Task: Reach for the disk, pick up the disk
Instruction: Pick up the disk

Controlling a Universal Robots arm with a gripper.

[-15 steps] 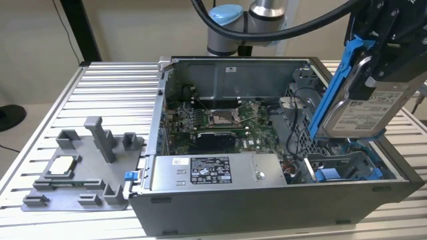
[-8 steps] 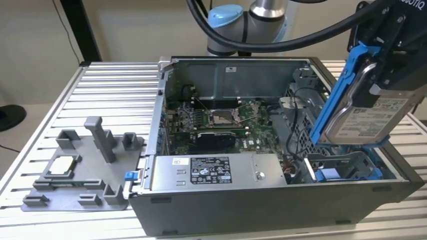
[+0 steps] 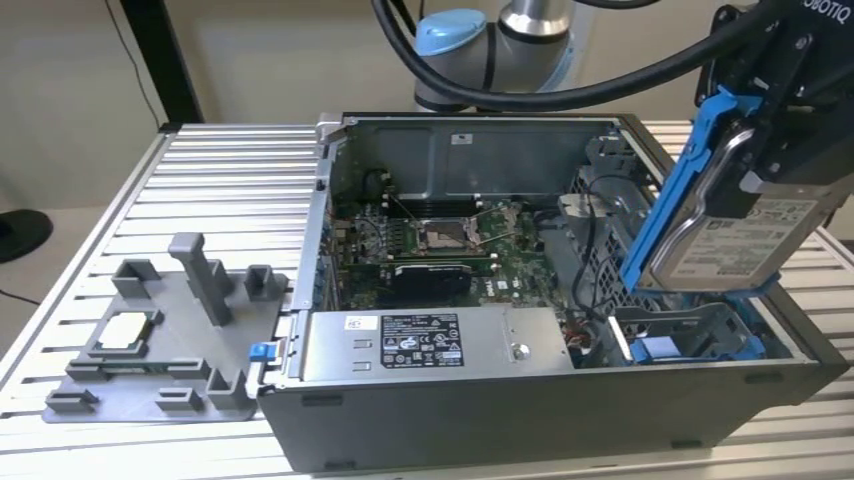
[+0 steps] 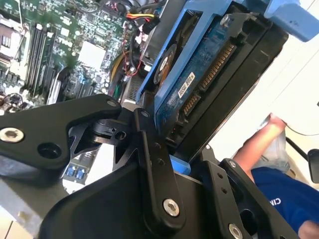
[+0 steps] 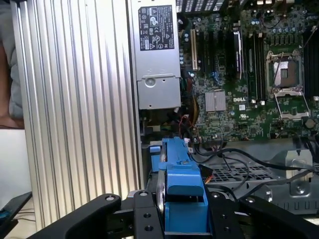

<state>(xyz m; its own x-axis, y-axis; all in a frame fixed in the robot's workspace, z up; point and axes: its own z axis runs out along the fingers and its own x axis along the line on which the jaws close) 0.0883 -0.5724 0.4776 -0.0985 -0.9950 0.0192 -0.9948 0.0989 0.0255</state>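
While the grey fixture [image 3: 160, 330] is sitting at the exterior view's left and the open computer case [image 3: 534, 400] is lying mid-table, the gripper [image 3: 774, 165] is clamping the disk [image 3: 727, 225], lifted above the case's drive bay; the pickup is looking complete, calling for steady holding.

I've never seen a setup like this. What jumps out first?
The silver-grey metal hard drive in its bright blue plastic carrier, held tilted above the open grey computer case at the exterior view's right, clamped in the robot's black pincer. Next, the green motherboard lying exposed inside the case.
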